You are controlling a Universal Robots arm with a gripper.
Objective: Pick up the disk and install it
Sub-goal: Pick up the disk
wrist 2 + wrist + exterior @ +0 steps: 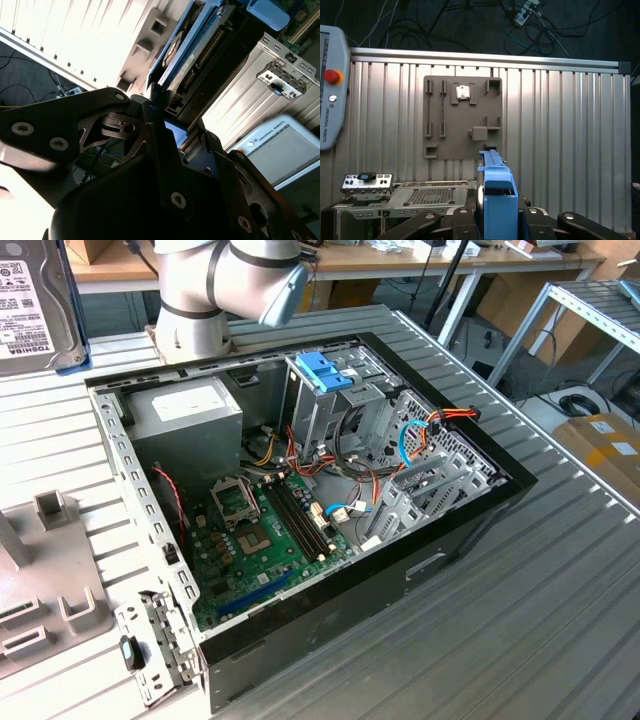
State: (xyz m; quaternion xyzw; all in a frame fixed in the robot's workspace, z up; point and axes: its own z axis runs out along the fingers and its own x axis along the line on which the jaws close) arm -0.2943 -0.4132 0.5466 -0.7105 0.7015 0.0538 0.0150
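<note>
One disk (30,300) is gripped by the pincer (497,222), apart from the computer case (400,580); carrying is judged in hand, alignment to its drive cage (320,410) needed.

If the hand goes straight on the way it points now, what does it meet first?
Probably the grey fixture plate on the ribbed table, touched first by the disk that the hand holds; depth is unclear.

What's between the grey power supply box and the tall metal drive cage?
In the exterior view, a bundle of yellow and red wires sits in the gap between the grey power-supply box and the blue-clipped metal drive cage.
</note>
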